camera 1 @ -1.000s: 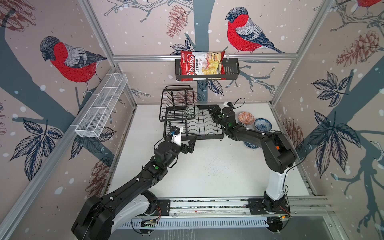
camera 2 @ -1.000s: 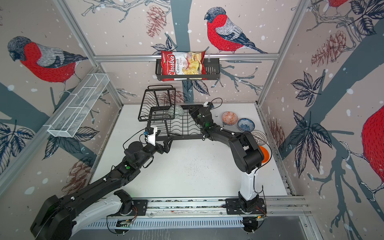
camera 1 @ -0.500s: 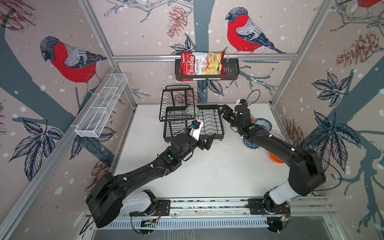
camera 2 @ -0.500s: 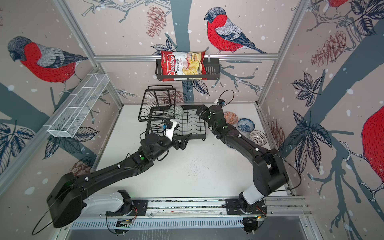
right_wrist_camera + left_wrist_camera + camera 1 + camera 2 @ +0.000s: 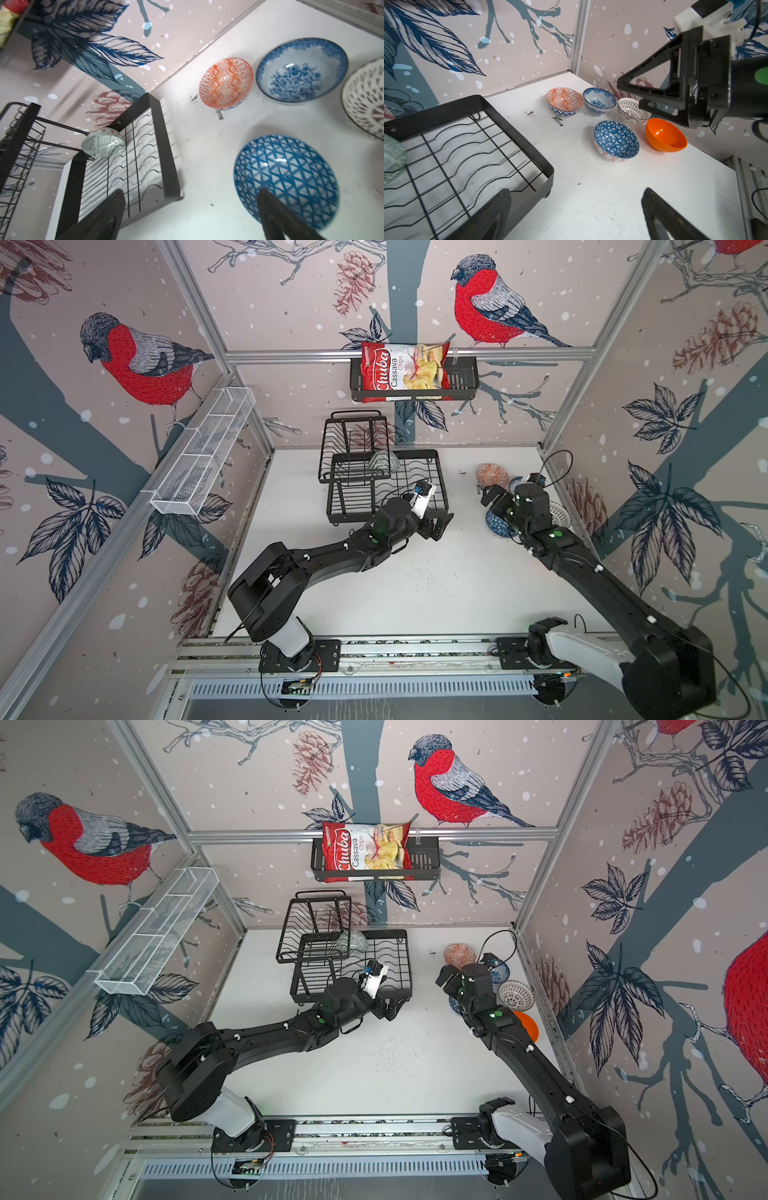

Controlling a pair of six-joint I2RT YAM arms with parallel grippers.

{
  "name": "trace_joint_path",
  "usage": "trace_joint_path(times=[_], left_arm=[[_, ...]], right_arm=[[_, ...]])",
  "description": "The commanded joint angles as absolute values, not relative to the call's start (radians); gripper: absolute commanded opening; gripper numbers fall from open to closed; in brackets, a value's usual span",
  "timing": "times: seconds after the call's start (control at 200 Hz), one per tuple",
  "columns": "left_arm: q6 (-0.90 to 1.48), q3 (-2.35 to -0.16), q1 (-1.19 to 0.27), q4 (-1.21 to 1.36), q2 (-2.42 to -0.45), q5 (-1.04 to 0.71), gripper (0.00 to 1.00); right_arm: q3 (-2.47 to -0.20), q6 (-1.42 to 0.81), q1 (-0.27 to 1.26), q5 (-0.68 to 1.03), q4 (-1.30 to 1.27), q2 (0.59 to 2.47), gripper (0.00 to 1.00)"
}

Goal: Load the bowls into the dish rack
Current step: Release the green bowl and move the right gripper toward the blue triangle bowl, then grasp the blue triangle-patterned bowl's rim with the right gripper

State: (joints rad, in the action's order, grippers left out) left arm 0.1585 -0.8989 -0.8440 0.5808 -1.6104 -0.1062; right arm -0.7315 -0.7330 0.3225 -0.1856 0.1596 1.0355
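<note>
The dish rack (image 5: pixel 517 135) holds one bowl, the grey-green bowl (image 5: pixel 103 145), tilted on edge at the back of its lower tray. The salmon-orange bowl (image 5: pixel 564 100), blue-white floral bowl (image 5: pixel 599 100), white lattice bowl (image 5: pixel 629 110), dark blue geometric bowl (image 5: pixel 616 139) and plain orange bowl (image 5: pixel 664 135) sit upright near the tabletop's (image 5: pixel 415 593) back right corner. The left gripper (image 5: pixel 438 526), by the rack's front right corner, and the right gripper (image 5: pixel 490 497), above the bowls, gape wide and empty.
</note>
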Motion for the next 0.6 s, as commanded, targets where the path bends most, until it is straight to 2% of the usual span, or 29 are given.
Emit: trace_joint_path(times=[0.0, 0.29, 0.49, 0.595], left_arm=[[0.164, -0.931, -0.859, 0.659, -1.646, -0.161, 0.98], [0.164, -0.992, -0.885, 0.688, -1.722, -0.212, 0.98], [0.143, -0.986, -0.886, 0.662, -1.712, -0.204, 0.98], [0.127, -0.973, -0.886, 0.653, -1.699, -0.192, 0.98]], right_arm=[[-0.678, -0.726, 0.275, -0.220, 0.217, 0.982, 1.00], [-0.505, -0.746, 0.124, -0.059, 0.145, 0.915, 0.98], [-0.487, -0.715, 0.060, 0.000, 0.065, 1.015, 0.91], [-0.527, -0.684, 0.020, 0.017, 0.087, 1.099, 0.84]])
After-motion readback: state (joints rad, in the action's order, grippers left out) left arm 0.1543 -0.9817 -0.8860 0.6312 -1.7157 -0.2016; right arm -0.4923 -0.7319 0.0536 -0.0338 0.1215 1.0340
